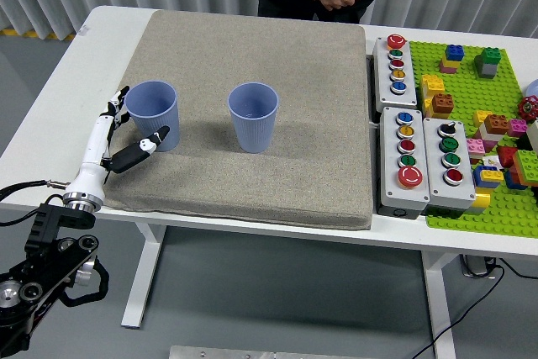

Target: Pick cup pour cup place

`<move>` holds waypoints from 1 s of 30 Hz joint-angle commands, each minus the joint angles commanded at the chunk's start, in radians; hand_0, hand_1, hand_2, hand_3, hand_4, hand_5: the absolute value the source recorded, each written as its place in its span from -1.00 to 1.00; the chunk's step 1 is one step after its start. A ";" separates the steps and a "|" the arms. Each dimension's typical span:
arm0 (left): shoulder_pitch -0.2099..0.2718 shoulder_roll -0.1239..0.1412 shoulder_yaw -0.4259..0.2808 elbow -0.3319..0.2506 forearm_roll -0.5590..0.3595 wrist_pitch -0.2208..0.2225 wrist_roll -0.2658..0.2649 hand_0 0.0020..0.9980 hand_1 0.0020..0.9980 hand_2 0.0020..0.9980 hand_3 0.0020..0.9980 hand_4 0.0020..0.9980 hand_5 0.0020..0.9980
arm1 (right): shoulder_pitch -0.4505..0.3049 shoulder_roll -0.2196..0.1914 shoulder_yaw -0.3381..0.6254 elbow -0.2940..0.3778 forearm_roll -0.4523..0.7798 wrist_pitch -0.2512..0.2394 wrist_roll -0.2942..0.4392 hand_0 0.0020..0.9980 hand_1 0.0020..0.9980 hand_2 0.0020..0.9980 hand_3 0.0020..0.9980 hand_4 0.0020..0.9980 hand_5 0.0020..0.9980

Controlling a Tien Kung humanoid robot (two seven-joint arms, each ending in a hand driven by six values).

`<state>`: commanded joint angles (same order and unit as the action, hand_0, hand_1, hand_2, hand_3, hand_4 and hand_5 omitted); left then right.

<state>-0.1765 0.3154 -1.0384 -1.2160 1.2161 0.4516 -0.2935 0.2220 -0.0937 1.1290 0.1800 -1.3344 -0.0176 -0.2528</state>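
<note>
Grey mat (pixel 252 98): two blue cups (pixel 153 113) (pixel 253 117) upright, mouths up; left hand (pixel 113 136) fingers spread beside one, empty.

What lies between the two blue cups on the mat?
Nothing: the head view shows only bare beige mat between the left cup and the right cup.
</note>
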 joint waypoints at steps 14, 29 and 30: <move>0.105 0.100 -0.120 -0.242 0.003 0.017 0.020 0.70 0.67 0.99 1.00 0.89 -0.11 | -0.001 -0.005 0.017 0.000 -0.014 0.001 0.000 0.37 0.30 0.14 0.16 -1.00 -0.97; -0.291 0.115 -0.155 -0.133 -0.387 -0.101 0.053 0.45 0.39 0.46 0.73 0.73 1.00 | 0.006 -0.009 -0.027 0.000 0.035 -0.004 -0.003 0.37 0.30 0.14 0.16 -1.00 -0.98; -0.317 0.117 -0.154 -0.108 -0.424 -0.118 0.050 0.45 0.39 0.46 0.73 0.73 1.00 | 0.007 -0.009 -0.029 0.000 0.037 -0.004 -0.003 0.37 0.30 0.14 0.16 -1.00 -0.98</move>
<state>-0.4935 0.4326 -1.1925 -1.3241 0.7918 0.3332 -0.2436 0.2286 -0.1026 1.1003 0.1800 -1.2973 -0.0216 -0.2555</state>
